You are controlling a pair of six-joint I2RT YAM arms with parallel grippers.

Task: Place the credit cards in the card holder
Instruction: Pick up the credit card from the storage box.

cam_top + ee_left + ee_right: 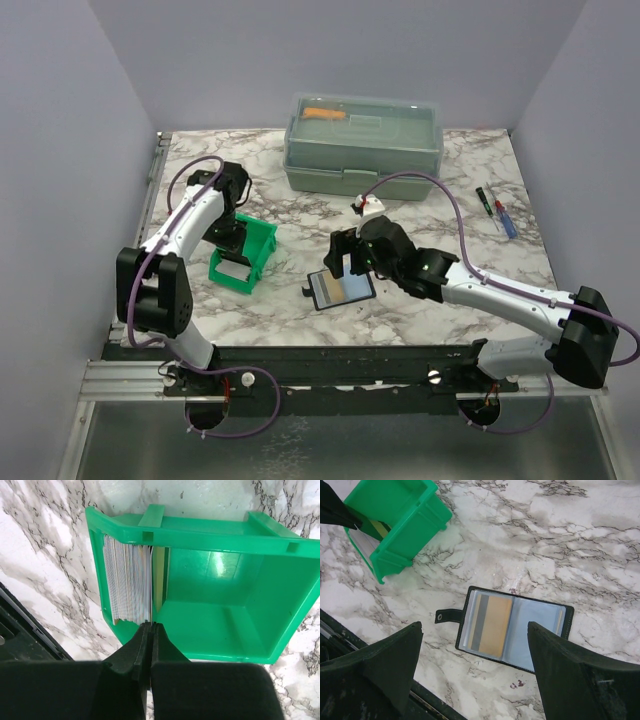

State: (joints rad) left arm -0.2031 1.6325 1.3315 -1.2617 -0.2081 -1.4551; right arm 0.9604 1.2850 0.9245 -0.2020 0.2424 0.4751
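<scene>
The card holder (343, 289) lies open and flat on the marble table (450, 230), about midway across and toward the near edge, with its closing strap sticking out to the left. It is black with greyish see-through pockets (535, 630). The left pocket holds one yellowish card (492, 625) with a grey stripe.

The rest of the credit cards (127, 582) stand on edge, packed together, at one end of a green bin (235, 610) to the left of the holder. There are too many to count. One yellowish card stands at the inner end of the pack.

The left gripper (151, 626) reaches down into the bin, at the inner end of the pack. Its jaws are pressed together right at the edge of the last cards, and we cannot tell whether a card is pinched between them. The right gripper (472, 627) hovers above the open holder with its jaws spread wide, holding nothing.

We count one holder, one bin, one grey-green toolbox (362, 140) at the far side, and two pen-like tools (497, 212) at the right.
</scene>
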